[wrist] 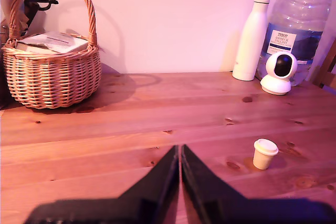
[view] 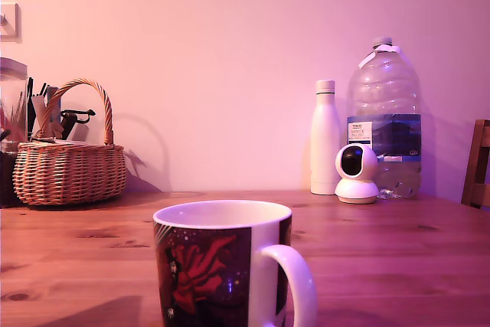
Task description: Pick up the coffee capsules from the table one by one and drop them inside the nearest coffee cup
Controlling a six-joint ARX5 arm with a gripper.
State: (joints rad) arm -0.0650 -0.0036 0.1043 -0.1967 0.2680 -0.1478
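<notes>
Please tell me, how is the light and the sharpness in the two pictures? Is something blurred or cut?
Exterior view: strong pink-purple cast; the mug is cut off by the frame's lower edge. Wrist view: same cast, the shut gripper is a dark, soft silhouette; the capsule stays sharp, and the basket throws a shadow on the wall.

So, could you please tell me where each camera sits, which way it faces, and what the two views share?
Exterior view: low at table height, right behind the coffee cup, facing the back wall; no part of the robot shows.
Wrist view: on the arm, above the table, angled down and toward the same wall; the end effector shows with its jaws together, the coffee capsule standing beyond it.
Shared: wicker basket, white bottle, large water bottle, small white camera.
</notes>
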